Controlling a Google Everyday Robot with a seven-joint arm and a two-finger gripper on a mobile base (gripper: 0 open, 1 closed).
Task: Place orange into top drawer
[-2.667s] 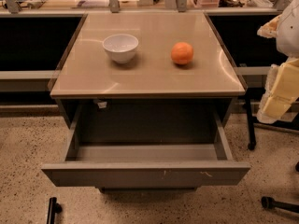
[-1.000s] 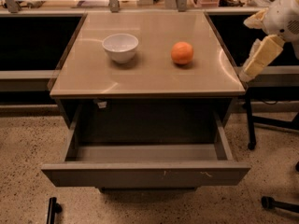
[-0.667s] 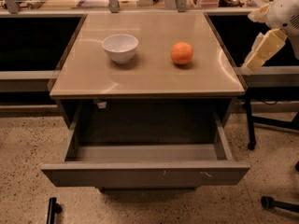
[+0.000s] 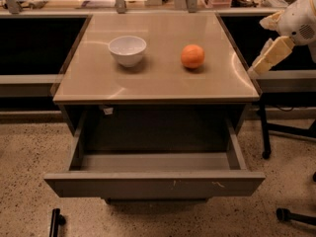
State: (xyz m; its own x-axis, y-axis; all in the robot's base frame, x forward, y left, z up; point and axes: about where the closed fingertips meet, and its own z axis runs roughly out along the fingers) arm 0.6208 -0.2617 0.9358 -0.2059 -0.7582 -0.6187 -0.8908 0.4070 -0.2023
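Observation:
The orange [image 4: 192, 56] sits on the tan cabinet top [image 4: 158, 83], right of centre. The top drawer [image 4: 154, 183] is pulled fully out below the top; its inside shows nothing in it, and its grey front panel has small white scuffs. My gripper [image 4: 257, 45] hangs at the right edge of the view, just past the cabinet top's right side and to the right of the orange. Its two cream fingers [image 4: 269, 57] are spread apart and hold nothing.
A white bowl [image 4: 127, 50] stands on the top to the left of the orange. Dark counters flank the cabinet on both sides. Black chair legs and casters [image 4: 284, 215] stand on the speckled floor at the right. A shelf with clutter runs along the back.
My gripper has moved down a little beside the cabinet top's right side and has come slightly closer to its edge. The orange, bowl and drawer have not moved.

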